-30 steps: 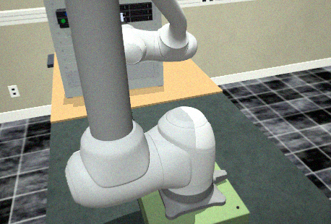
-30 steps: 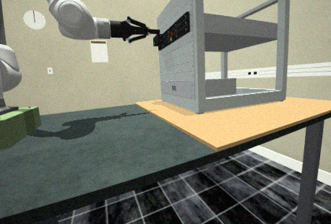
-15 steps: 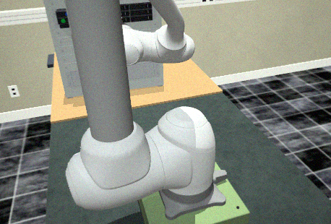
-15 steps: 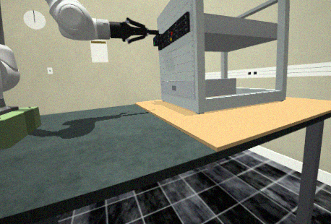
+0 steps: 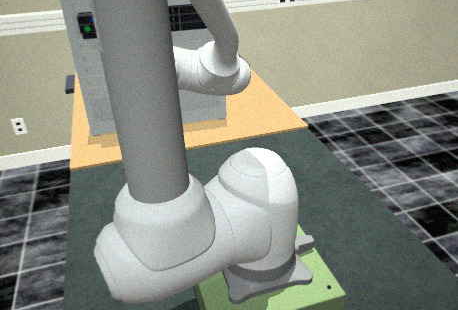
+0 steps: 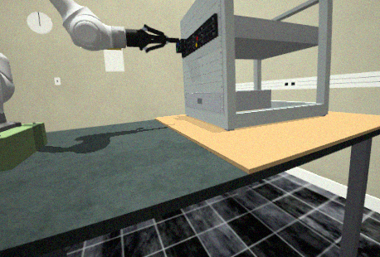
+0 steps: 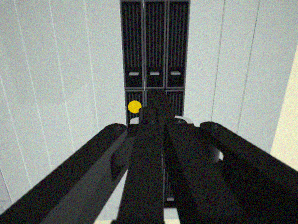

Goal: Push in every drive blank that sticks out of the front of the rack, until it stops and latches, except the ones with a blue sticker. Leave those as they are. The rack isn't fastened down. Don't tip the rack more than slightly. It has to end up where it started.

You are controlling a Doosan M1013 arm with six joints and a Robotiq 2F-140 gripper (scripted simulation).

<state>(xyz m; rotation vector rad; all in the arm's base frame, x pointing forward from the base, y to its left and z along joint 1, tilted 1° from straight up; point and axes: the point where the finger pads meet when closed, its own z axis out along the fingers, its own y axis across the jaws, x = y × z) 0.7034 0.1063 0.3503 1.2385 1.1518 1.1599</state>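
The grey open-frame rack (image 6: 207,75) (image 5: 85,81) stands on the orange board (image 6: 282,138) (image 5: 250,111). A strip of black drive blanks (image 6: 203,34) (image 7: 155,45) (image 5: 187,16) runs across its front. In the wrist view a yellow sticker (image 7: 134,106) marks the left blank of the nearer row. My gripper (image 6: 174,40) (image 7: 156,103) is shut on nothing, and its fingertips are held back in front of the middle blank beside the yellow one. In the top view one blank with a green sticker (image 5: 87,29) and a blue sticker (image 5: 91,18) shows at the rack's left. The arm hides the gripper there.
The orange board lies on the dark green table (image 6: 104,171) (image 5: 360,226). The arm's base sits on a light green block (image 5: 320,291) (image 6: 21,142) at the table's near end. The big arm link (image 5: 145,91) blocks much of the top view.
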